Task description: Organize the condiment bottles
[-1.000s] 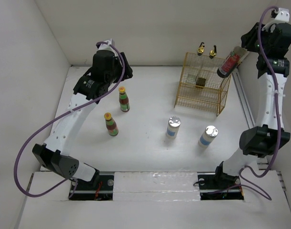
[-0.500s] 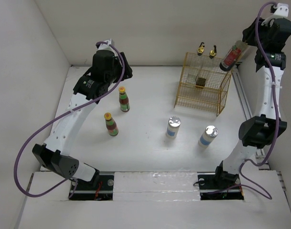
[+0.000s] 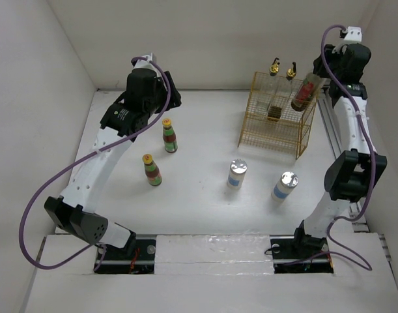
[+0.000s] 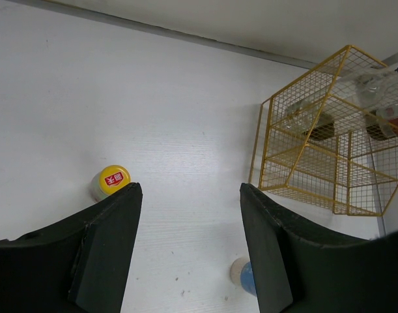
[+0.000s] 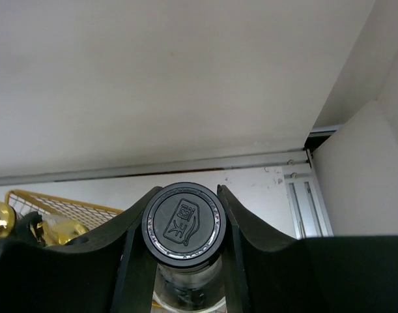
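My right gripper (image 3: 312, 79) is shut on the black cap (image 5: 182, 224) of the dark bottle (image 3: 304, 94). It holds the bottle tilted above the right rear corner of the gold wire basket (image 3: 277, 120). Two gold-topped cruets (image 3: 274, 67) (image 3: 292, 68) stand in the basket's rear, and their tops (image 5: 0, 218) show in the right wrist view. My left gripper (image 4: 189, 215) is open and empty, high above the table near a yellow-capped sauce bottle (image 3: 169, 135) (image 4: 113, 180). A second sauce bottle (image 3: 152, 169) and two shakers (image 3: 237, 173) (image 3: 284, 186) stand on the table.
The basket (image 4: 329, 137) stands at the back right, close to a metal rail (image 3: 332, 130) along the right wall. White walls close in the table on the left, back and right. One shaker (image 4: 241, 277) shows beside my left gripper's right finger.
My right gripper has carried the dark bottle left from beside the right wall to above the basket's right rear corner. The left arm has not moved.
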{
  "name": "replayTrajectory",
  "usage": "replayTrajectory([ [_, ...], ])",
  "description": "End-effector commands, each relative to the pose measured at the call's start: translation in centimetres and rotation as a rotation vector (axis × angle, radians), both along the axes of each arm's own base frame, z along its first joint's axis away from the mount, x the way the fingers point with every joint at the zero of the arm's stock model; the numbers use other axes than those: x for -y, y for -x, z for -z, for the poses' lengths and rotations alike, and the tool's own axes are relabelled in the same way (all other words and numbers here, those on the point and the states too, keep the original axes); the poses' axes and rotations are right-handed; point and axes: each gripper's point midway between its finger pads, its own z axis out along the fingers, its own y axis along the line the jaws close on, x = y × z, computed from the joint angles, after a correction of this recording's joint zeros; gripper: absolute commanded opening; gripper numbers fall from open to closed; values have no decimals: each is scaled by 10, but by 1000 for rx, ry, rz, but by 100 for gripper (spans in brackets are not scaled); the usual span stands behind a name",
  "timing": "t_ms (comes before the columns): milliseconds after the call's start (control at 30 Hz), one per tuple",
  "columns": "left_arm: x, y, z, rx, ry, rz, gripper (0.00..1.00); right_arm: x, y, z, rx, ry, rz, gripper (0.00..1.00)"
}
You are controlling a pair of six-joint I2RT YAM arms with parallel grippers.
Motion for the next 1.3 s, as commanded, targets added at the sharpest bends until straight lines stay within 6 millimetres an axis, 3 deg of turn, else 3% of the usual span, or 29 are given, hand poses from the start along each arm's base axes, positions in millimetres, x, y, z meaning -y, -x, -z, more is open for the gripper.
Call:
replayTrajectory([
  [0,1,-3,-18,49,23,-1,58,-6,15,-46,145,46,7,0],
  [167,3,-3,-20,56,31,9,58,-14,5,2,40,44,-14,0],
  [333,2,-1,-15,48,27,9,58,-17,3,17,-2,46,-16,8],
  [467,2,-1,-11,36,30,5,58,-27,-1,48,-87,41,-40,16],
  [633,4,-1,-13,42,38,14,58,-38,4,78,-153,52,-31,17],
  [767,4,-1,-9,34,34,14,58,-41,18,70,-123,85,14,7],
  [833,4,-1,-9,34,34,14,58,-44,19,73,-140,89,22,7],
  [867,4,-1,-13,44,38,14,58,-44,19,59,-122,90,23,7],
  [967,4,-1,-13,44,38,14,58,-39,18,65,-143,88,31,21],
  [1000,4,-1,-13,44,38,14,58,-43,17,72,-161,69,11,31],
  [1100,3,1,-12,42,38,14,58,-38,19,80,-182,47,25,42],
  [1167,3,1,-12,42,38,14,58,-40,21,74,-171,45,15,50],
  [1267,2,3,-16,51,42,14,58,-42,32,40,-103,33,20,63],
])
